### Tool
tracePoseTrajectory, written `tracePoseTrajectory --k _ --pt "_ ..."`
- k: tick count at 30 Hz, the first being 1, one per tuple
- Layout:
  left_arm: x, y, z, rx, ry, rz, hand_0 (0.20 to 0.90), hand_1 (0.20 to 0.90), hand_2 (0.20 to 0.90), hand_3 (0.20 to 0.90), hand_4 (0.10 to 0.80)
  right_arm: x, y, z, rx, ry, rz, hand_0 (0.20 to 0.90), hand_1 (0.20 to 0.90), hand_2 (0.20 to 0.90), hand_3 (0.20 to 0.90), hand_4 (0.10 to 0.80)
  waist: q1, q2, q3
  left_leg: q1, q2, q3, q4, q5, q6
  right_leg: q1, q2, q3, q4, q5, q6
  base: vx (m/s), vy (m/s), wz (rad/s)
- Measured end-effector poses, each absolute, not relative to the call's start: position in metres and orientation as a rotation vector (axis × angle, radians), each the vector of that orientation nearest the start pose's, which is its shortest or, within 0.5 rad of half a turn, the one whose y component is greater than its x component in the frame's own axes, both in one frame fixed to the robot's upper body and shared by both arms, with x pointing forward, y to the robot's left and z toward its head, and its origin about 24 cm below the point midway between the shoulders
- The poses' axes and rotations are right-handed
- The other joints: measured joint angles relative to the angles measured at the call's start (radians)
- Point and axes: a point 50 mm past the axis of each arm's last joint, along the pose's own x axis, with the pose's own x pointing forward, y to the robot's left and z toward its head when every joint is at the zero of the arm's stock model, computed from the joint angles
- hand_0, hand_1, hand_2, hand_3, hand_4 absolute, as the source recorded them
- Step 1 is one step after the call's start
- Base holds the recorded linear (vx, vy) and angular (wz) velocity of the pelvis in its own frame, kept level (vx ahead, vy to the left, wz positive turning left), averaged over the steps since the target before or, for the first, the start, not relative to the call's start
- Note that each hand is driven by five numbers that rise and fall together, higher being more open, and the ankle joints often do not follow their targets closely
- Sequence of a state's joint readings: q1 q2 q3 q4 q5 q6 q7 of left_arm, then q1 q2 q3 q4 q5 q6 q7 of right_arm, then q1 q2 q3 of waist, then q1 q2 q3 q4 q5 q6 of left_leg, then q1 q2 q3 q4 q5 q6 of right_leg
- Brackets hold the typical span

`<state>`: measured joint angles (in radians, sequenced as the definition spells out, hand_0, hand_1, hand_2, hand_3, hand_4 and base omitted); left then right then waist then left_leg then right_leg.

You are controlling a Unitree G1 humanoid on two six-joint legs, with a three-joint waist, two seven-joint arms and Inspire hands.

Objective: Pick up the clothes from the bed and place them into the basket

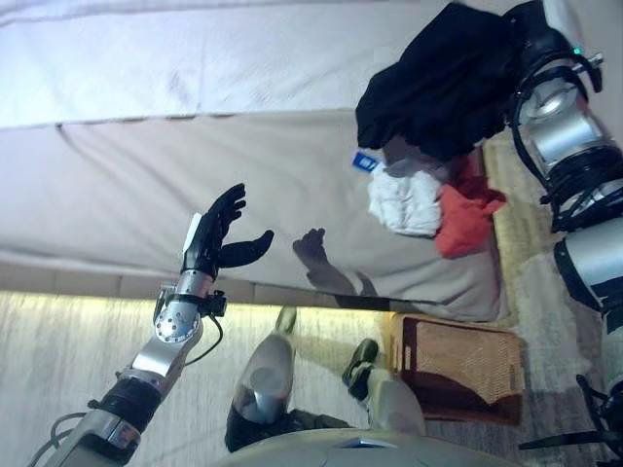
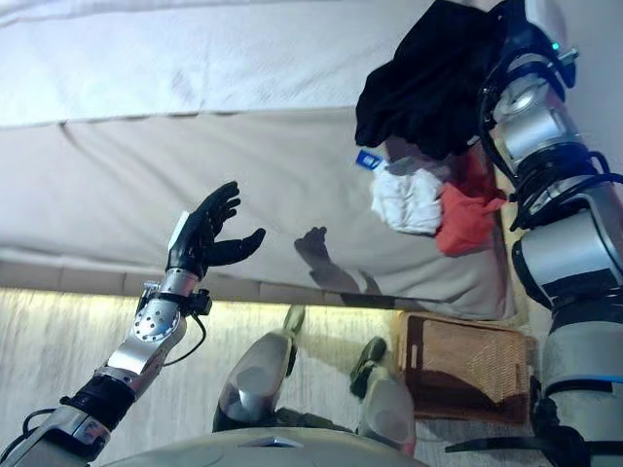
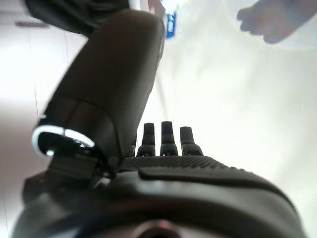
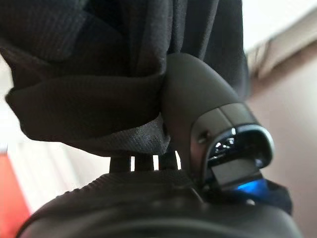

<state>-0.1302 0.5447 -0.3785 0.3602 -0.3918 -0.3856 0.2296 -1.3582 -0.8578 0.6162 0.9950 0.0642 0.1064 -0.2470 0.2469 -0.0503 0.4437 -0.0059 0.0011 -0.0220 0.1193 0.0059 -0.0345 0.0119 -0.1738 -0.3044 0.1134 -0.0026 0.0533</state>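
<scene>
A black garment (image 1: 438,83) hangs bunched over the bed's (image 1: 195,175) right end, lifted off the mattress. My right hand (image 4: 148,198) is shut on it: the thumb presses the black cloth (image 4: 99,74) against the fingers. Below it on the bed lie a white garment (image 1: 404,204) and a red garment (image 1: 465,219), touching each other. A brown woven basket (image 1: 458,365) stands on the floor by the bed's near right corner. My left hand (image 1: 216,238) is open and empty above the bed's front edge, well left of the clothes.
A small blue tag (image 1: 364,161) lies on the bed beside the white garment. The bed's grey cover runs wide and bare to the left. Pale floor lies in front of the bed.
</scene>
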Motion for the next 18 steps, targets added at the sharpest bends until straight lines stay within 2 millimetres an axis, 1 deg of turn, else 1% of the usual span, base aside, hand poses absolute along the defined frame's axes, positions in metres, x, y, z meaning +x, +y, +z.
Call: tracePoseTrajectory --k 1,3,4,5,6,8,11,13,15,17,18 --pt "0.263 0.213 0.019 0.187 -0.011 0.012 0.900 0.900 0.900 0.900 0.800 0.383 -0.294 0.332 -0.937 -0.272 -0.554 0.300 0.300 0.300 0.200 0.100 -0.015 -0.002 -0.006 0.041 0.001 0.012 -0.027 0.001 -0.001 0.043 0.006 0.010 -0.044 0.011 -0.001 0.032 -0.013 -0.33" --pt "0.256 0.218 0.000 0.163 0.070 0.049 0.900 0.900 0.900 0.900 0.800 0.376 -0.298 0.343 -0.932 -0.317 -0.571 0.300 0.300 0.300 0.200 0.100 -0.056 -0.020 -0.084 0.052 0.001 0.037 -0.070 0.001 -0.001 0.057 0.012 0.026 -0.112 0.033 0.017 0.038 -0.027 -0.34" --pt "0.254 0.218 -0.006 0.136 0.099 0.059 0.900 0.900 0.900 0.900 0.800 0.372 -0.301 0.348 -0.933 -0.334 -0.583 0.300 0.300 0.300 0.200 0.100 -0.072 -0.023 -0.102 0.071 0.002 0.049 -0.090 0.001 -0.001 0.071 0.017 0.033 -0.145 0.048 0.018 0.025 -0.027 -0.35" --pt "0.252 0.220 -0.012 0.101 0.126 0.081 0.900 0.900 0.900 0.900 0.800 0.367 -0.304 0.354 -0.937 -0.352 -0.592 0.300 0.300 0.300 0.200 0.100 -0.087 -0.026 -0.105 0.097 0.004 0.065 -0.099 0.001 -0.001 0.105 0.025 0.047 -0.187 0.071 0.011 0.016 -0.035 -0.39" --pt "0.251 0.220 -0.017 0.079 0.146 0.094 0.900 0.900 0.900 0.900 0.800 0.365 -0.306 0.356 -0.938 -0.360 -0.599 0.300 0.300 0.300 0.200 0.100 -0.099 -0.029 -0.107 0.115 0.008 0.074 -0.102 0.001 -0.001 0.124 0.030 0.049 -0.206 0.085 0.007 0.010 -0.044 -0.41" --pt "0.248 0.221 -0.025 0.054 0.177 0.113 0.900 0.900 0.900 0.900 0.800 0.361 -0.311 0.360 -0.932 -0.365 -0.609 0.300 0.300 0.300 0.200 0.100 -0.131 -0.037 -0.139 0.124 0.016 0.094 -0.120 0.001 -0.001 0.115 0.041 0.056 -0.205 0.087 0.003 0.005 -0.051 -0.28" --pt "0.247 0.220 -0.029 0.037 0.197 0.111 0.900 0.900 0.900 0.900 0.800 0.351 -0.325 0.366 -0.916 -0.357 -0.647 0.300 0.300 0.300 0.200 0.100 -0.167 -0.049 -0.156 0.153 0.030 0.130 -0.132 0.001 -0.001 0.116 0.054 0.102 -0.206 0.088 0.003 -0.013 -0.043 -0.39" --pt "0.247 0.220 -0.031 0.035 0.203 0.109 0.900 0.900 0.900 0.900 0.800 0.348 -0.330 0.367 -0.903 -0.350 -0.659 0.300 0.300 0.300 0.200 0.100 -0.197 -0.051 -0.167 0.154 0.032 0.142 -0.132 0.001 -0.001 0.112 0.058 0.108 -0.205 0.088 0.003 -0.026 -0.033 -0.25" --pt "0.247 0.219 -0.031 0.030 0.205 0.106 0.900 0.900 0.900 0.900 0.800 0.345 -0.337 0.365 -0.887 -0.334 -0.677 0.300 0.300 0.300 0.200 0.100 -0.225 -0.051 -0.182 0.157 0.034 0.163 -0.133 0.001 -0.001 0.098 0.064 0.135 -0.206 0.089 0.001 -0.017 -0.044 -0.34" --pt "0.247 0.217 -0.032 0.022 0.204 0.102 0.900 0.900 0.900 0.900 0.800 0.343 -0.341 0.356 -0.862 -0.324 -0.673 0.300 0.300 0.300 0.200 0.100 -0.241 -0.051 -0.184 0.171 0.037 0.194 -0.135 0.001 -0.001 0.096 0.071 0.165 -0.205 0.090 0.000 -0.003 -0.039 -0.48" --pt "0.247 0.216 -0.032 0.020 0.207 0.093 0.900 0.900 0.900 0.900 0.800 0.342 -0.344 0.347 -0.846 -0.315 -0.662 0.300 0.300 0.300 0.200 0.100 -0.256 -0.050 -0.188 0.178 0.039 0.206 -0.138 0.001 -0.001 0.096 0.074 0.179 -0.205 0.090 0.000 -0.006 -0.032 -0.43"
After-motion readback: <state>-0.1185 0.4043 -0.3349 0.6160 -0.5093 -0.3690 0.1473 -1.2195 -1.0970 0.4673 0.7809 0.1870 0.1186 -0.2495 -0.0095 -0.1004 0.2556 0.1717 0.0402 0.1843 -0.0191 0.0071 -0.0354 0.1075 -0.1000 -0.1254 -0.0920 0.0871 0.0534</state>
